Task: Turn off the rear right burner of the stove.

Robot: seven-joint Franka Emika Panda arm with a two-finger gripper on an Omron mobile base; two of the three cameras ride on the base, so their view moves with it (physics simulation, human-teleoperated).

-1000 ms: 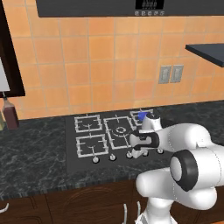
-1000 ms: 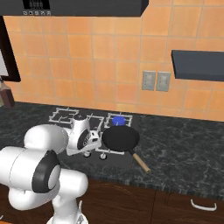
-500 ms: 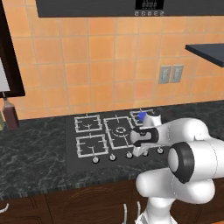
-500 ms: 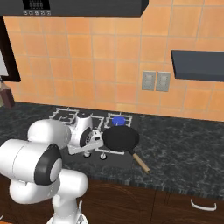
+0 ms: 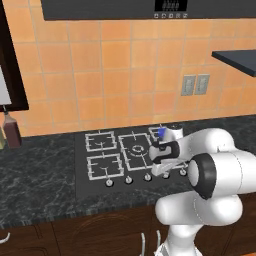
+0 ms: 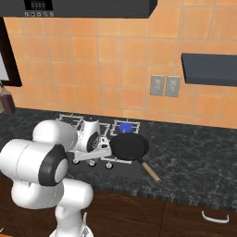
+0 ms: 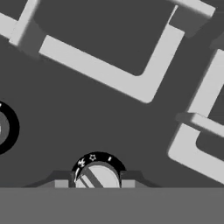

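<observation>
Rear right burner (image 6: 125,126) shows a blue flame at the stove's (image 5: 95,175) far right corner, so its knob (image 7: 97,176) has not reached off. The pincer (image 7: 97,183) sits low over that knob, fingertips either side, apparently pinching it to twist. A black pan (image 6: 130,147) rests just in front of the flame.

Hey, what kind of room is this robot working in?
A kitchen, rendered rather than real. The signs: a flat black glass cooktop with silver-grey wire grates set into a dark speckled stone counter, a black frying pan with a wooden handle on it, and an orange tiled wall behind.
</observation>
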